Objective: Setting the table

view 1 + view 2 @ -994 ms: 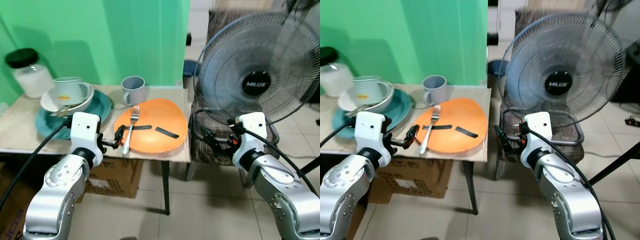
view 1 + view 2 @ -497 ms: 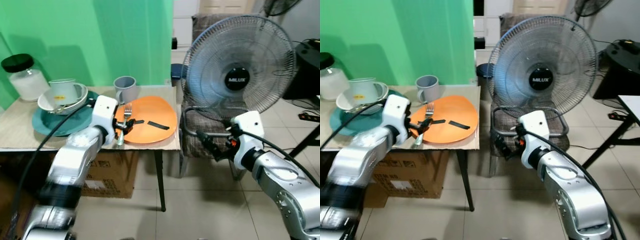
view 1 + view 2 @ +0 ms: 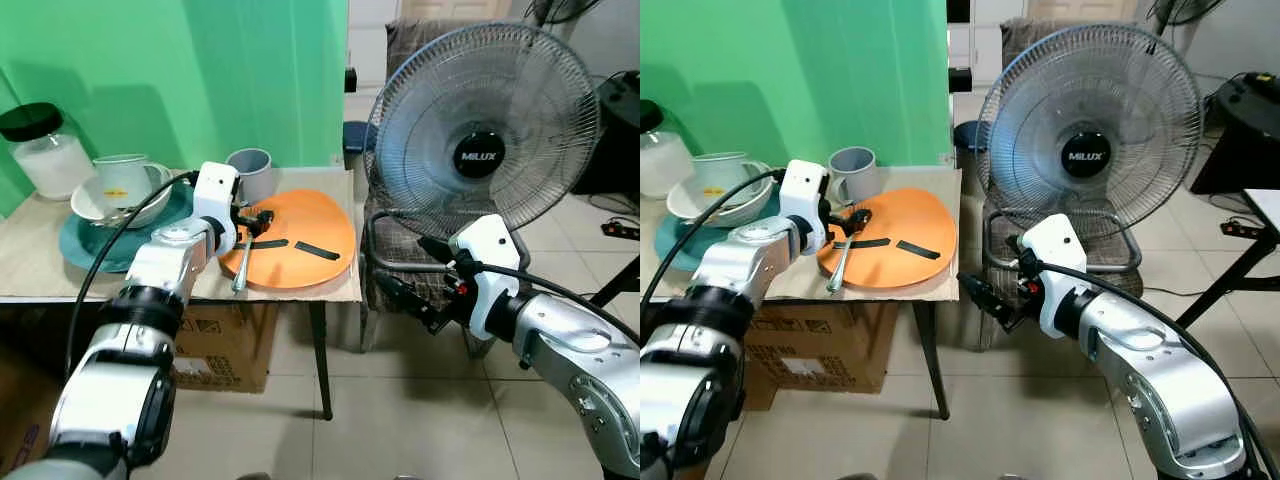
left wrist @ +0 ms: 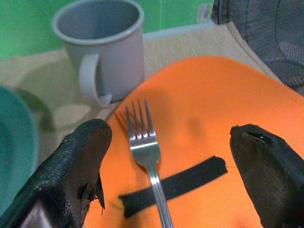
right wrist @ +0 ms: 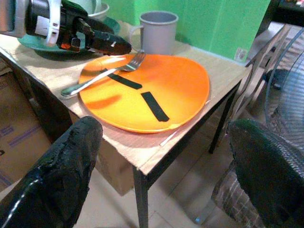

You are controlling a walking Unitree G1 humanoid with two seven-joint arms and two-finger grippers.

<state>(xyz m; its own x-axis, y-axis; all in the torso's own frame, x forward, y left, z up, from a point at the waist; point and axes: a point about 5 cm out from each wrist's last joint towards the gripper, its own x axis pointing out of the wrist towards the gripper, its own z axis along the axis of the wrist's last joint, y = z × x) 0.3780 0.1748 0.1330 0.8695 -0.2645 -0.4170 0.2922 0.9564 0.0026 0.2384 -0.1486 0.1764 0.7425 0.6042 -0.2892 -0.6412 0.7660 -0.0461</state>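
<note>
At the table's point(image 3: 40, 275) right end lies an orange plate point(image 3: 310, 225) marked with two black tape strips point(image 3: 316, 249), its edge reaching toward the front right corner. A fork point(image 3: 243, 262) rests across the plate's left rim, tines on the plate, handle pointing to the table's front edge. The left gripper point(image 3: 262, 217) hovers over the tines, fingers point(image 4: 80, 166) spread wide either side of the fork, holding nothing. A grey mug point(image 3: 250, 173) stands near the back edge, just behind the plate. Toward the left end a teal plate point(image 3: 85, 245) carries a white bowl point(image 3: 100, 205) and a cup point(image 3: 122, 170); a jar point(image 3: 40, 148) stands at the back left corner. The right gripper point(image 3: 400, 297) hangs off the table's right side, before a fan point(image 3: 485, 130), fingers point(image 5: 61, 171) open and empty.
</note>
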